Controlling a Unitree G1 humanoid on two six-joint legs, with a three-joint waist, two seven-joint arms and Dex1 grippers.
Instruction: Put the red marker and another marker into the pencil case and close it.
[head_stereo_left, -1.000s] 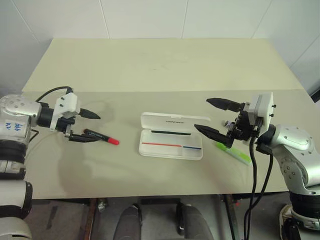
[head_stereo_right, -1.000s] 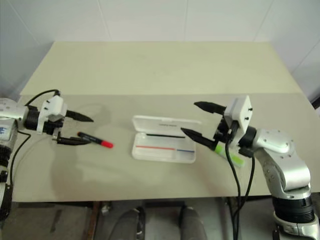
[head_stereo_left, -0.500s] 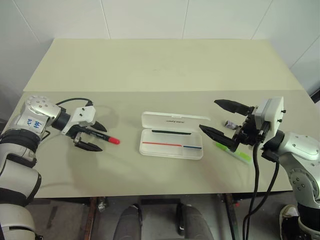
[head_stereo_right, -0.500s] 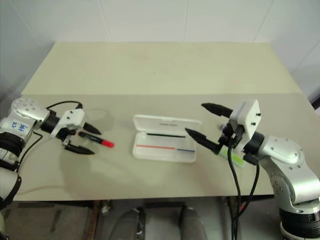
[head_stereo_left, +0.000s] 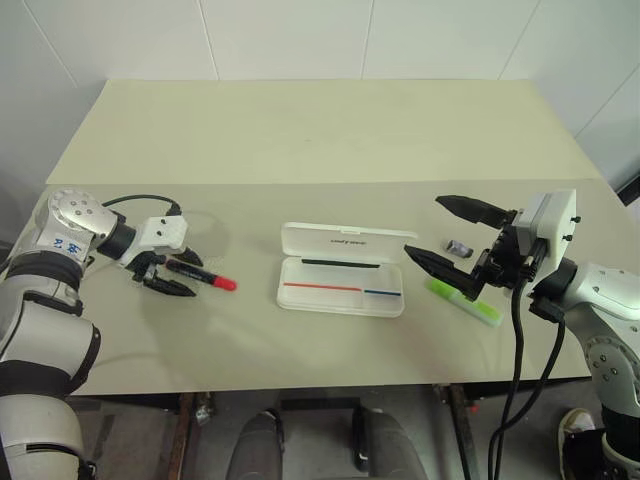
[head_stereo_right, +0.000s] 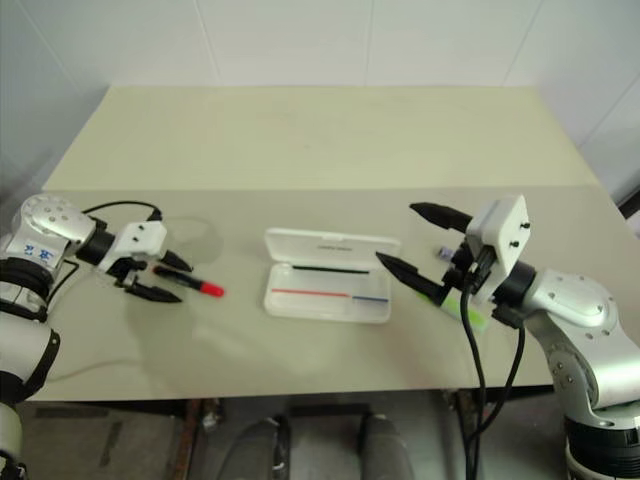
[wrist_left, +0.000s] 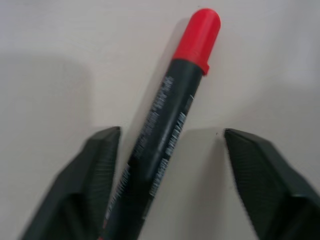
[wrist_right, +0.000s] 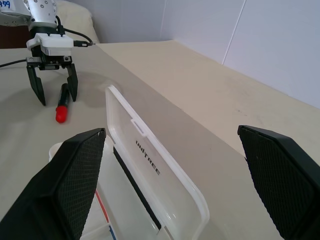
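Note:
The red marker (head_stereo_left: 203, 274), black barrel with a red cap, lies on the table at the left. My left gripper (head_stereo_left: 178, 273) points down over its barrel with one finger on each side. In the left wrist view the marker (wrist_left: 167, 125) lies against one finger, with a gap to the other finger (wrist_left: 260, 175), so the gripper is open. The white pencil case (head_stereo_left: 340, 300) lies open at the centre, its lid (head_stereo_left: 345, 241) folded back. A lime-green highlighter (head_stereo_left: 466, 303) lies right of it. My right gripper (head_stereo_left: 424, 226) hovers open and empty above the case's right end.
A tiny dark grey stub (head_stereo_left: 460, 246) lies just behind the highlighter. The case holds a thin red line and a short blue line (head_stereo_left: 380, 294). The beige table (head_stereo_left: 320, 140) stretches back to a white wall. The right wrist view looks across the lid (wrist_right: 150, 160) to the left gripper (wrist_right: 52, 87).
My left gripper has tipped down onto the marker's barrel and its fingers have narrowed around it. The marker, case and highlighter have not moved, and the right gripper stays open.

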